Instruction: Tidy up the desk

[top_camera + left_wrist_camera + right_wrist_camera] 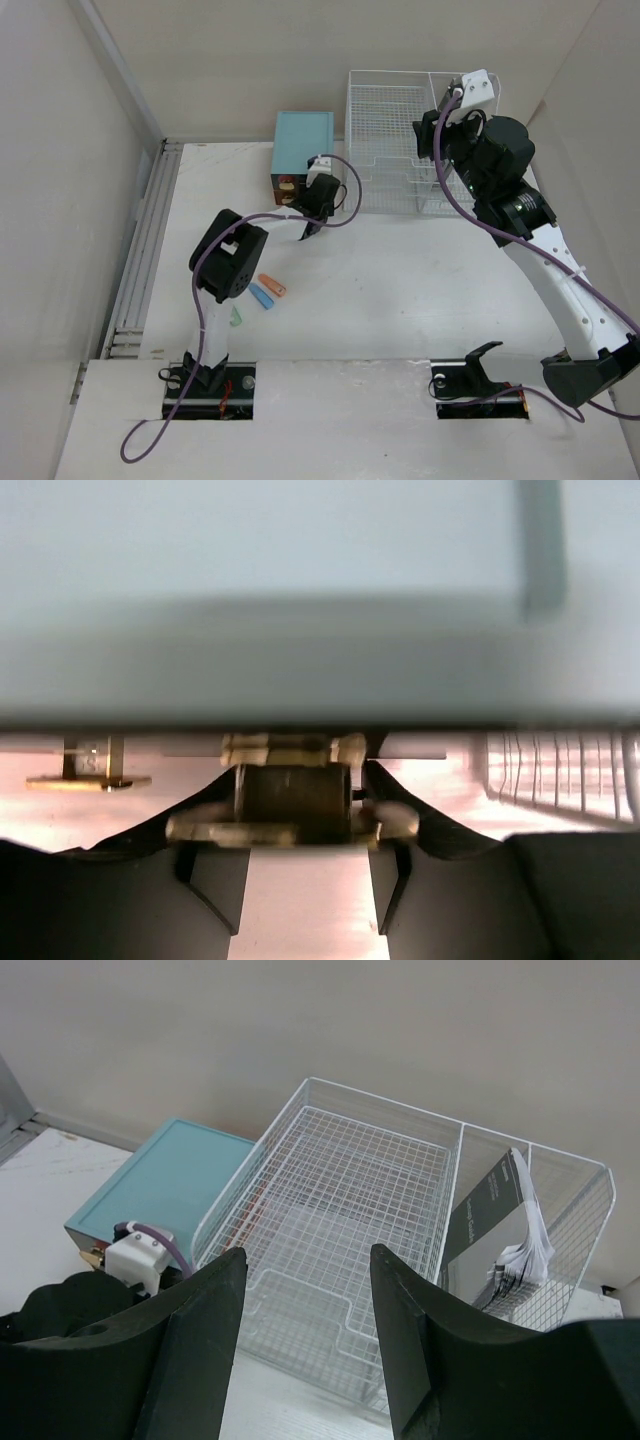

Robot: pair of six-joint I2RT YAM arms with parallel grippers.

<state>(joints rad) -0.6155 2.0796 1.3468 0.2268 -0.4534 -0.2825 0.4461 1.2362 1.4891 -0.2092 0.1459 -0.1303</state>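
The left end effector is pushed up to the front of the small teal drawer box. Its two dark fingers stand either side of a stubby dark-brass drawer knob, close against its flanks. Whether they already clamp it or only bracket it cannot be told from the wrist view. The knob lies straight ahead of this end effector, dead centre between the fingers. The drawer it belongs to should slide along a line from the far edge of the surface toward the near edge, so the pull is probably a straight draw back toward the arm's own base. The left arm is far nearer to the knob than the right. The teal box sits at the far edge of the large matte-white rectangular surface, left of the middle. Just beside it on the right is the white wire-mesh rack, which holds a sheaf of printed papers upright in its right-hand compartment. The right end effector hangs above that rack with its fingers spread and nothing between them, well apart from the knob. The surface carries everything in view, with silver metal rails along its left edge. Toward its near-left corner, close to the left arm, lie three small oblong pieces, one orange, one blue and one pale green, not yet put away.
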